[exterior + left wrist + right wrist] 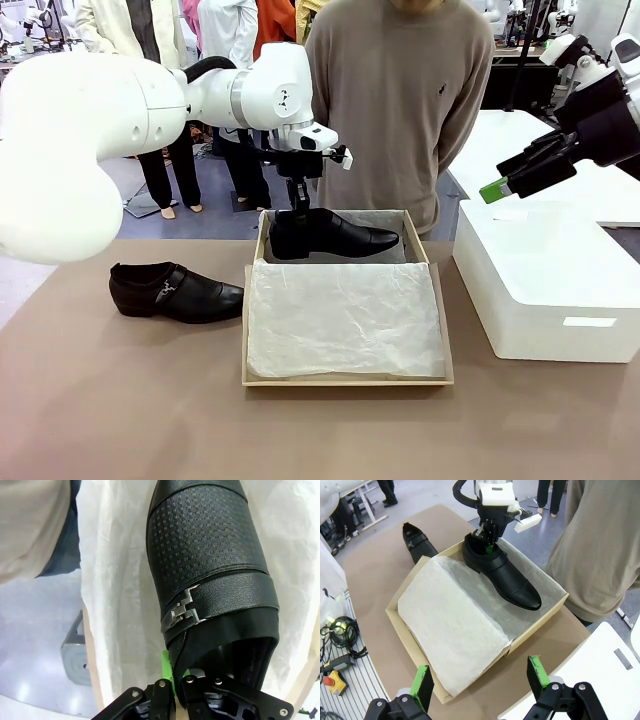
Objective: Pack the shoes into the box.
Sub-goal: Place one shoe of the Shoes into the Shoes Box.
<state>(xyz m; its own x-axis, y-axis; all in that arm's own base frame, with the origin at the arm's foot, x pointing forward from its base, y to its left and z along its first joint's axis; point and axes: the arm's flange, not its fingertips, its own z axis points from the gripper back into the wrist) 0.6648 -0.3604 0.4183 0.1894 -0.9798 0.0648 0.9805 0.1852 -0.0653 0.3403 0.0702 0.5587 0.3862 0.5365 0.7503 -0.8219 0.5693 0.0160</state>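
Clamping a shoe (340,236) by the heel inside the box (345,381) with the left gripper (299,210), fingertips partly hidden; right gripper (479,669) wide, empty.

Brown table (120,420) spans the lower half of my front view. Big white box (540,290) sits on it at the right edge, with a small pale label on its near side. Person in a tan sweater (400,90) stands top centre, just behind the table's far edge. More people (150,40) stand farther back, upper left, on grey floor. Another white surface (500,140) is upper right, behind the white box. Lower left of my right wrist view I see coiled black cables (340,627) and a yellow unit with a red stop button (332,680), off the table edge. Lower left of my left wrist view there's a grey metal foot (75,655) on the floor.
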